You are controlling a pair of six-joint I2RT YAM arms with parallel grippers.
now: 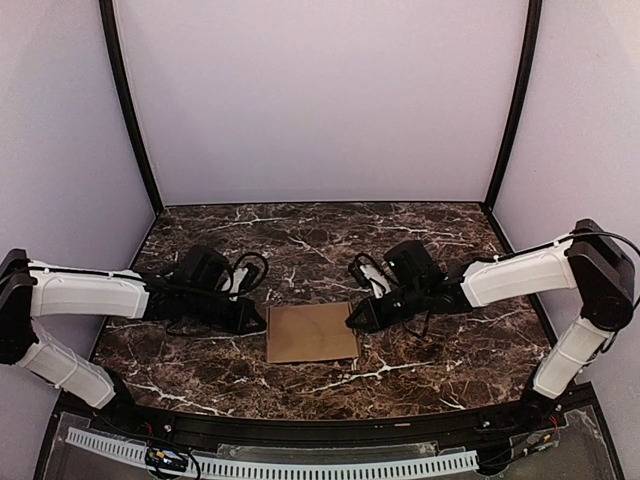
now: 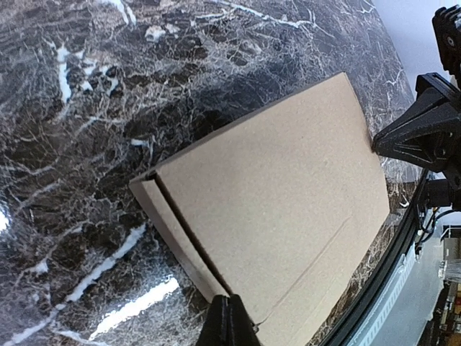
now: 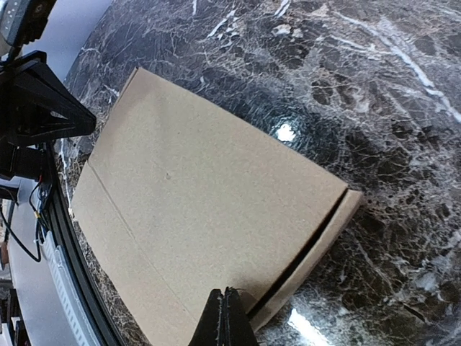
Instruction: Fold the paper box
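**Flat cardboard lies between two closed end effectors**

The paper box (image 1: 312, 333) lies flat on the dark marble-patterned bench (image 1: 420, 235), near the front edge and roughly midway between the two arms. From above it is a plain brown, nearly square sheet with no flap standing up.

The left wrist view shows the paper box (image 2: 274, 216) as a broad smooth panel. A narrow strip runs along one edge, set off from the panel by a dark slit, and a faint crease runs close to an adjacent edge. The right wrist view shows the same paper box (image 3: 209, 209) from the other side, with the strip and slit on the right of that picture.

The left end effector (image 1: 262, 322) reaches in low from the left. Its fingers are pressed together into a single point at the cardboard's left side. Its own camera puts the left end effector (image 2: 229, 321) at the edge, near the end of the slit. It appears to touch the sheet, though contact cannot be confirmed from this angle.

The right end effector (image 1: 352, 322) mirrors it from the right, fingers likewise pressed together at the sheet's right side. Its own camera shows the right end effector (image 3: 227, 317) with its tip at the border of the sheet beside the slit
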